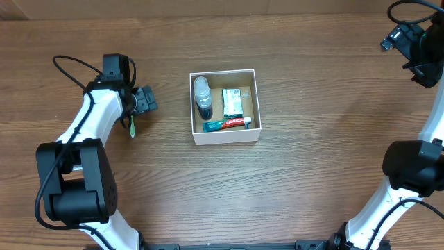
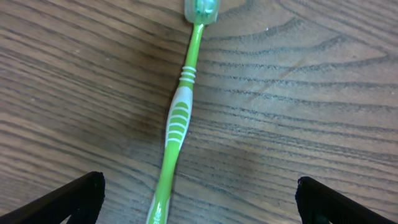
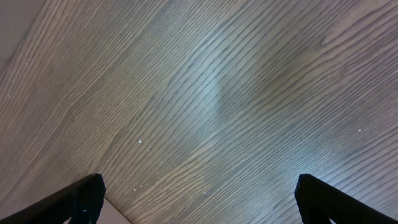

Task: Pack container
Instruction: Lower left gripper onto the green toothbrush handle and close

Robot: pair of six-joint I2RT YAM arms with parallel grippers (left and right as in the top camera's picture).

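- Overhead: fixed above table, facing straight down, far. Covers full width, both arms, container near centre.
- Left wrist: on left gripper, facing down at wood, close. Own fingertips wide apart in bottom corners, green toothbrush running top to bottom between them.
- Right wrist: on right gripper at overhead's upper right corner, well above wood grain. Own fingertips wide apart in bottom corners.
- Shared: overhead and left wrist both hold toothbrush and surrounding wood. Overhead and right wrist share tabletop only, exact patch unclear.
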